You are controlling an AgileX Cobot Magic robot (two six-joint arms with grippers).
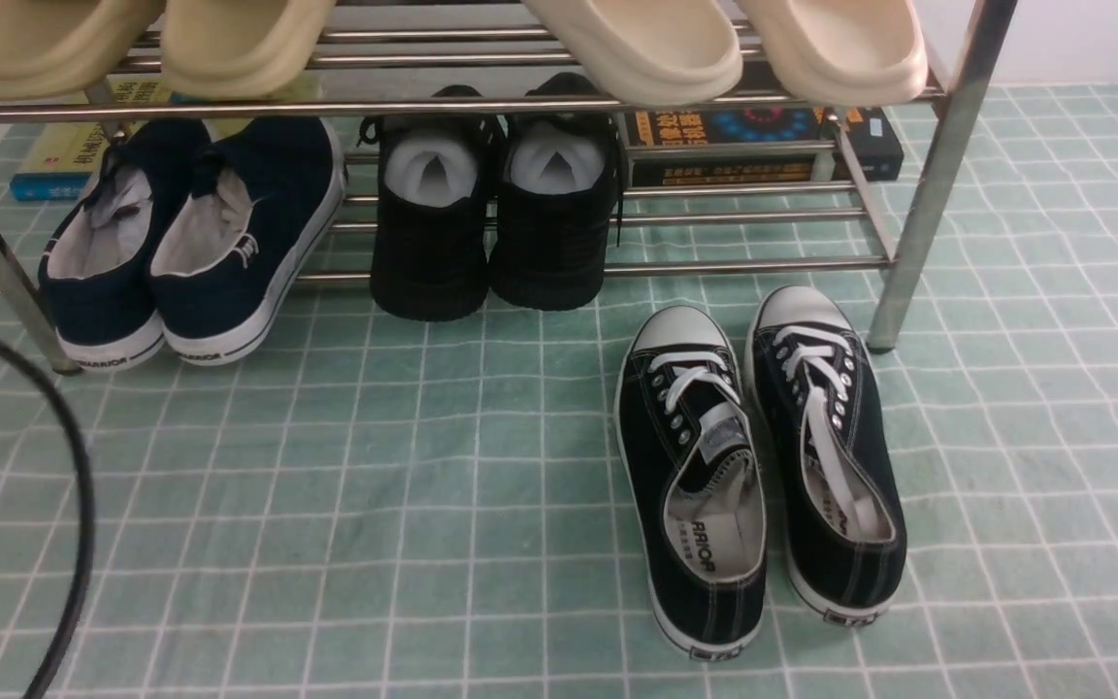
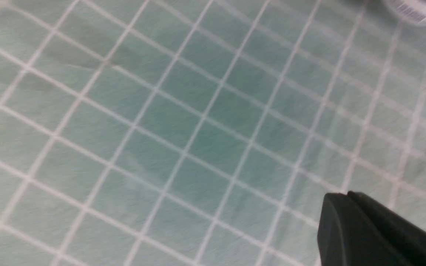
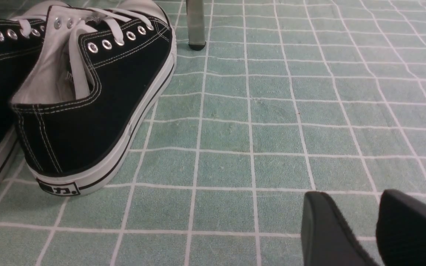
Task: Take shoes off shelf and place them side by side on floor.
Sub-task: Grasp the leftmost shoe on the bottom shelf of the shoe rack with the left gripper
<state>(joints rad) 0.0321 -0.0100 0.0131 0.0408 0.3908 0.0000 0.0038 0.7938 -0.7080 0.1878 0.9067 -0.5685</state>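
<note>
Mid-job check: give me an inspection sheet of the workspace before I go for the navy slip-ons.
Surface: pale green gridded floor, flat.
Job's things: navy shoes side by side at the left end of the shelf, lower tier, heels toward the robot and out past the front rod; not yet on the floor.
Clutter: black laced sneakers paired on the floor at right; black high-tops mid lower tier; beige slides on the top tier; books behind the lower tier.
Grippers: left gripper jaws shut, empty, over bare floor; right gripper jaws open, empty, low beside the sneakers.
Cables: black cable arcing along the left edge.
Surroundings: white wall behind the shelf.
</note>
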